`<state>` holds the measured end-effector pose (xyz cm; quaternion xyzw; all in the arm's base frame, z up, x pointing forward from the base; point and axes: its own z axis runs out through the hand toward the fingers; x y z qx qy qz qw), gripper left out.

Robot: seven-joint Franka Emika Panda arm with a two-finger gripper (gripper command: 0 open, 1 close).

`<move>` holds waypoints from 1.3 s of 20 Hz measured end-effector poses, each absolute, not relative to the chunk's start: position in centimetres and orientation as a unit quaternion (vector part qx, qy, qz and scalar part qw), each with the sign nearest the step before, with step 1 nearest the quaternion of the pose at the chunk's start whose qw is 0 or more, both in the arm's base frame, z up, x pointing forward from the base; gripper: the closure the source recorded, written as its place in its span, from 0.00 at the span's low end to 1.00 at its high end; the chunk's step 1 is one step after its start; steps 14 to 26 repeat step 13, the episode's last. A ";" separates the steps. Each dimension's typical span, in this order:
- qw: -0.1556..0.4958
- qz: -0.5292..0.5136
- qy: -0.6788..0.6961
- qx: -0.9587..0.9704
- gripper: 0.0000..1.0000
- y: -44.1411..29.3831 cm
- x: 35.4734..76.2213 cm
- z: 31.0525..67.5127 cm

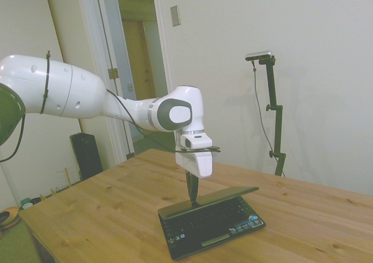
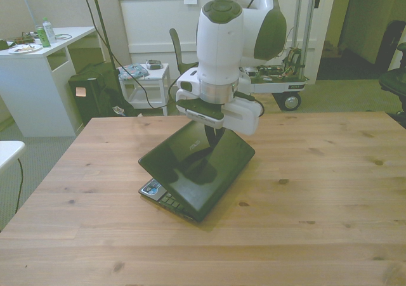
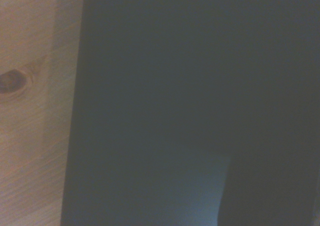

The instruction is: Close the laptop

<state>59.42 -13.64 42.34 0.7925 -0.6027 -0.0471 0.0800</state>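
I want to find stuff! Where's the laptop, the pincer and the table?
laptop (image 2: pixel 219 153): front view, back of its glossy lid.
pincer (image 1: pixel 192 202): side view, dark tips at the lid.
table (image 2: pixel 330 172): front view, bare wood.

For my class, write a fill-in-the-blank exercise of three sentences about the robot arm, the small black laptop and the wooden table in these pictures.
1. The small black laptop lies on a table made of ____.
2. The lid of the laptop is nearly ____, with most of the keyboard still showing.
3. The white robot's hand presses down on the laptop's ____.

Missing words: wood; closed; lid
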 end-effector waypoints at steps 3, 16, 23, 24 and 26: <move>0.090 -0.051 -0.605 0.790 1.00 -13.9 59.7 40.9; 0.082 -0.034 -0.589 0.803 1.00 -13.3 60.2 42.0; 0.082 -0.034 -0.589 0.803 1.00 -13.3 60.2 42.0; 0.082 -0.034 -0.589 0.803 1.00 -13.3 60.2 42.0; 0.082 -0.034 -0.589 0.803 1.00 -13.3 60.2 42.0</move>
